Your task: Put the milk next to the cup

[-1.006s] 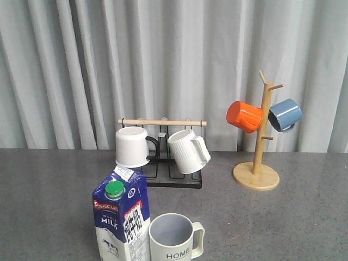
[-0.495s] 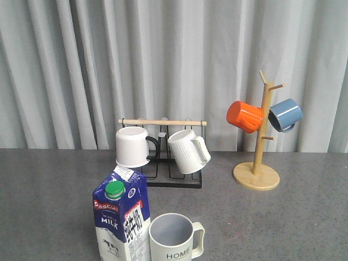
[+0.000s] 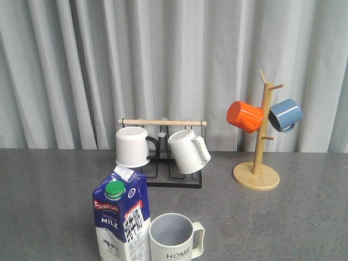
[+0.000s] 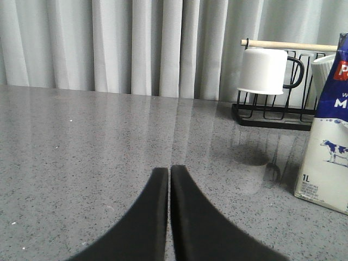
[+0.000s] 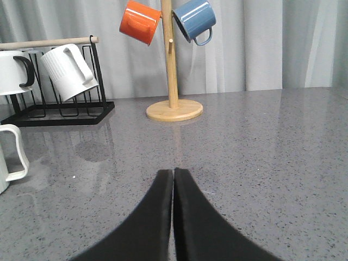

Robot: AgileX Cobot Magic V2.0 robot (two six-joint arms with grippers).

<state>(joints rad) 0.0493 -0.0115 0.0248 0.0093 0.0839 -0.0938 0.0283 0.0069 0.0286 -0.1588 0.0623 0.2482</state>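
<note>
Standing upright on the table (image 3: 43, 196), the milk (image 3: 122, 220) sits just beside the cup (image 3: 173, 239), at its 9 o'clock in the front view; placement looks done, neither arm visible there. Left wrist view: left gripper (image 4: 169, 174) closed, empty, carton at 3 o'clock, apart. Right wrist view: right gripper (image 5: 173, 176) closed, empty; only the cup's handle shows at 9 o'clock.

Cut off along the near edge of the front view: base of the milk carton (image 3: 122, 220) and lower body of the HOME cup (image 3: 175, 238). In the left wrist view, carton (image 4: 328, 130) clipped at the picture's edge, label letters only partly legible.
</note>
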